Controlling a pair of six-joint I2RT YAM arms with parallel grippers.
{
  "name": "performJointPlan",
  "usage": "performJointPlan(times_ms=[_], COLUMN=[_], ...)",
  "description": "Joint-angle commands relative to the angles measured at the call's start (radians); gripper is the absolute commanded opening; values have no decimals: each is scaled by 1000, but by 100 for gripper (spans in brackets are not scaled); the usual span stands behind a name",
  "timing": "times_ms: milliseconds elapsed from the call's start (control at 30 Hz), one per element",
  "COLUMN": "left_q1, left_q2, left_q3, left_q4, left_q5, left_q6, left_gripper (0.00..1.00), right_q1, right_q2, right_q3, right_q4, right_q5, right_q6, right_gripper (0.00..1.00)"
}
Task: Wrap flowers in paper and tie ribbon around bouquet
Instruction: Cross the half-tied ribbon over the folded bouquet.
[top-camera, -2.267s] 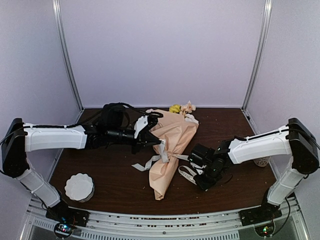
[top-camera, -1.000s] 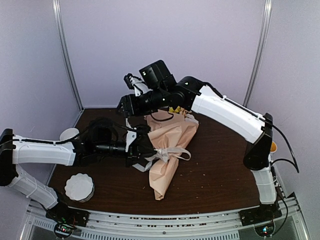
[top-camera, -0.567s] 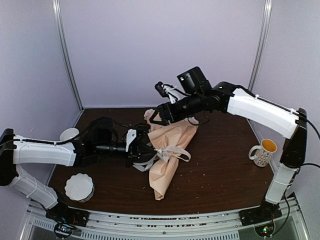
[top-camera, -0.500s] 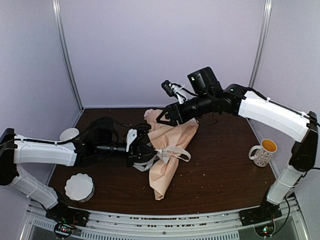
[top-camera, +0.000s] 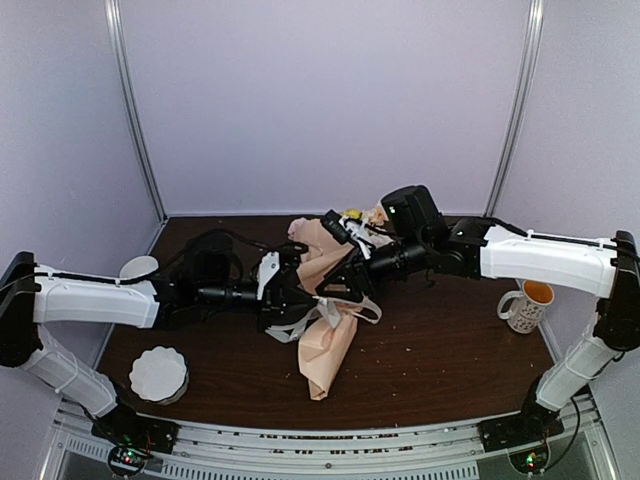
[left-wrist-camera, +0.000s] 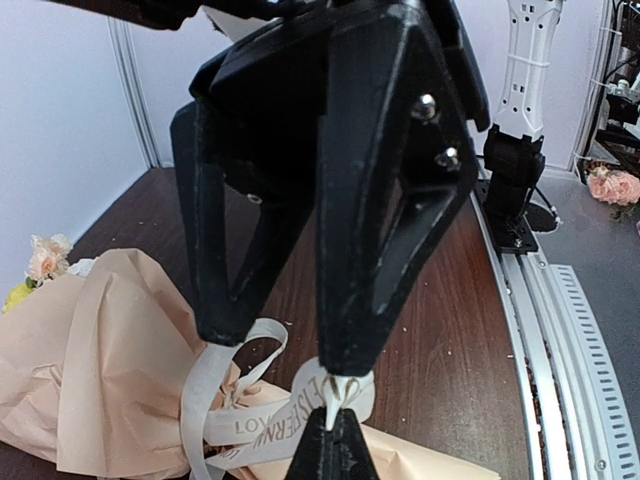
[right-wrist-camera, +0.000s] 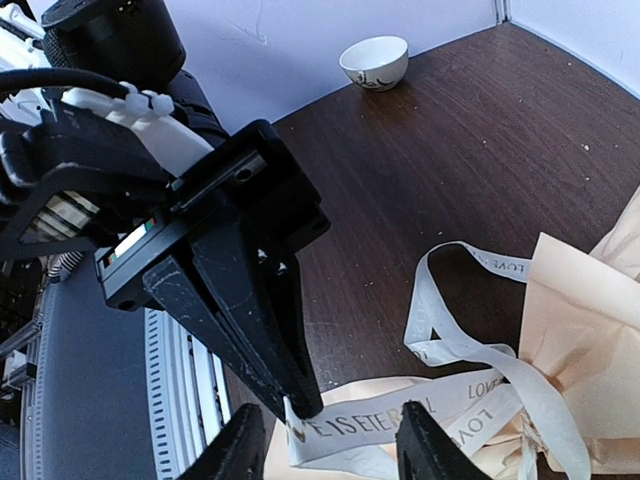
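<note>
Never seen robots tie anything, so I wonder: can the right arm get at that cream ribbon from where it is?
Probably yes. The right gripper is open, its fingers seemingly either side of the ribbon, nothing between. The left gripper pinches the same strand close beside, so room is tight.

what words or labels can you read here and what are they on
"EISETER": grey capitals on the ribbon, right wrist view.
"LOVE": further along the same ribbon.
"LOV": same ribbon, left wrist view.
On the mug: pattern too small to read.
On the cup: dark mark, too blurred.

left gripper (right-wrist-camera: 297, 408) crowding ribbon (right-wrist-camera: 380, 422), open tabletop (top-camera: 440, 330) beside mug (top-camera: 527, 303)
</note>
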Motion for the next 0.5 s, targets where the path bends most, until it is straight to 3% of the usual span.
performJointPlan(times_ms=[0, 100, 300, 467], left_q1=[8, 10, 16, 17], left_q2=[11, 13, 17, 17], left_q3=[35, 43, 46, 47], left_q4=[11, 9, 4, -10], left_q5=[12, 17, 20, 21], left_q6=[-9, -8, -5, -5], left_gripper=[0, 0, 0, 0], right_q1=[7, 8, 7, 6], right_q2=[18, 18, 18, 21], right_q3=[-27, -49, -68, -67], right_q4=[80, 88, 88, 77], right_q5=[-40, -46, -43, -67], right_q6=[-5, -2, 1, 6], right_gripper=[42, 32, 29, 7])
